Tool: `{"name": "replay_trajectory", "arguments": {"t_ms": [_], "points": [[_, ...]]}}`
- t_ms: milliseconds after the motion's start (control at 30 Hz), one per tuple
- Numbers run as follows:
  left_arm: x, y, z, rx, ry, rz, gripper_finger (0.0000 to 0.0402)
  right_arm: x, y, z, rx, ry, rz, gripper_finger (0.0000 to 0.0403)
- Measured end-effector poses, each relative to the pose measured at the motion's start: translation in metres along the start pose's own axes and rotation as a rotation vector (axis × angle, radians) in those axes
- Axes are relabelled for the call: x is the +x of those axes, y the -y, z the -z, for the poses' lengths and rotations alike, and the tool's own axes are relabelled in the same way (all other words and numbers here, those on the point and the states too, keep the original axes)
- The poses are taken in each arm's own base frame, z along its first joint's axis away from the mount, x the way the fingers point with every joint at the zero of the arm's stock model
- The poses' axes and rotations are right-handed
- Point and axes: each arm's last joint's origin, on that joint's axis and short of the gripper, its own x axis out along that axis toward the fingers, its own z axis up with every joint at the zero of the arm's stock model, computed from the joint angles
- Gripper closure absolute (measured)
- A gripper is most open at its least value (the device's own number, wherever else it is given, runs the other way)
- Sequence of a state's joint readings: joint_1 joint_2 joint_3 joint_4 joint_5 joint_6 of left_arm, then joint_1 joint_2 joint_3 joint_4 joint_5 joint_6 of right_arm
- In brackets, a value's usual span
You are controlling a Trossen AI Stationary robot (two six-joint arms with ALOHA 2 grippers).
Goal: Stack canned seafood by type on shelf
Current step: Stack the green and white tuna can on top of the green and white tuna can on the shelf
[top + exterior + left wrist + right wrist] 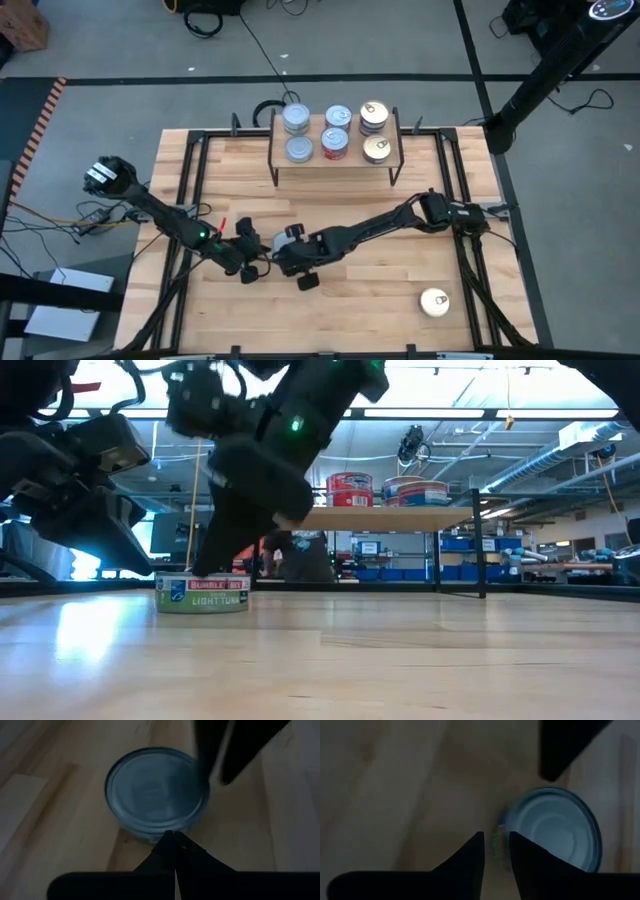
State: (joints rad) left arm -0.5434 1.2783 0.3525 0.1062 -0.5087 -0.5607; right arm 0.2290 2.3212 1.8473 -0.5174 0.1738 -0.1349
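Observation:
A flat round tin with a silver-blue top [157, 792] and a green label [202, 594] stands on its base on the wooden table, left of centre. My left gripper [174, 837] comes from the left, shut, with its tips at the tin's side. My right gripper [496, 847] comes from the right and stands slightly open beside the tin, with nothing between its fingers. My right gripper partly hides the tin in the high view. The shelf [335, 165] at the far middle carries silver-blue tins [296, 135], red-labelled tins [336, 130] and gold tins [375, 132]. A gold tin [434, 302] rests near right. My left gripper's shut fingertips [167, 840] stand at the tin's side wall [145, 834], slanting down from the table's left. Whether they touch it I cannot tell. My right gripper has one finger [525, 855] right at the tin's rim [512, 820]. Whether it touches I cannot tell.
Black frame rails [190, 190] run along the table's left and right sides. The shelf's wire legs [274, 170] stand on the far part of the table. Bare wood [380, 300] lies between the two arms and the lone gold tin.

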Motion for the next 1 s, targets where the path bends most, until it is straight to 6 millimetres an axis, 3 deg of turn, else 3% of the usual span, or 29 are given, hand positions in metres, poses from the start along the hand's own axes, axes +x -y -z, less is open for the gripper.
{"name": "replay_trajectory", "arguments": {"t_ms": [333, 633, 733, 1000], "points": [[0.0, 0.002, -0.003, -0.007, 0.034, 0.013, 0.0401, 0.004, 0.006, 0.005, -0.006, -0.012, -0.011, 0.0314], [-0.001, 0.003, -0.007, -0.001, 0.067, 0.018, 0.0401, 0.009, 0.009, 0.014, -0.007, -0.025, -0.009, 0.037], [-0.004, 0.003, -0.01, -0.008, 0.086, 0.025, 0.0401, 0.006, 0.009, 0.014, -0.023, -0.028, -0.019, 0.0395], [-0.019, 0.0, -0.025, 0.02, 0.201, 0.028, 0.0401, -0.006, 0.015, 0.005, 0.096, -0.029, -0.16, 0.0398]]}}
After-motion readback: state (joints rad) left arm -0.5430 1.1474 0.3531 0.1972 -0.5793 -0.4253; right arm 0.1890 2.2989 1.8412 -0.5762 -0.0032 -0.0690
